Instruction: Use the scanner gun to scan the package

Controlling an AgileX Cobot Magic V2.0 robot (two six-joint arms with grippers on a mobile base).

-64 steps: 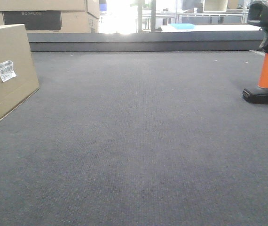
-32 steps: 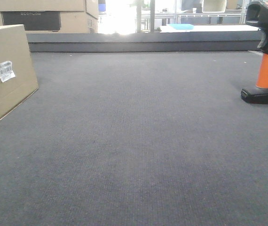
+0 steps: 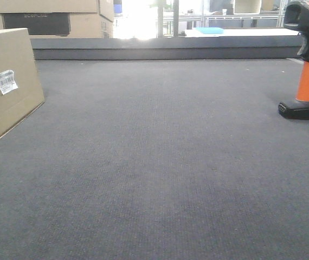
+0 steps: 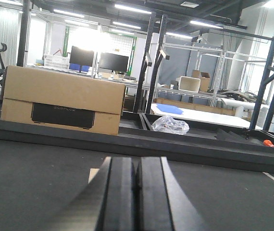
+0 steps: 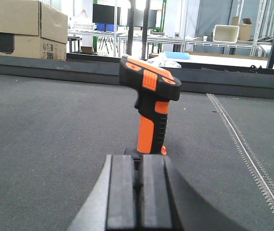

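Note:
The package (image 3: 5,86), a tan cardboard box with a small white barcode label (image 3: 6,81), stands tilted at the far left of the dark carpet. The scanner gun (image 3: 308,59) stands upright on its black base at the right edge, black head on top, orange handle below. In the right wrist view the scanner gun (image 5: 150,103) rises just beyond my right gripper (image 5: 138,159), whose jaws are shut and empty. My left gripper (image 4: 137,161) is shut with nothing between its jaws. A small tan corner (image 4: 93,174) peeks out beside its left finger.
Stacked cardboard boxes with a dark panel (image 3: 46,19) sit at the back left behind a raised dark ledge (image 3: 165,49). A crumpled clear plastic bag (image 4: 169,124) lies beyond the ledge. Metal racks and monitors fill the background.
The whole front view has shifted very slightly; the scanner gun and package keep their places. No gripper shows there.

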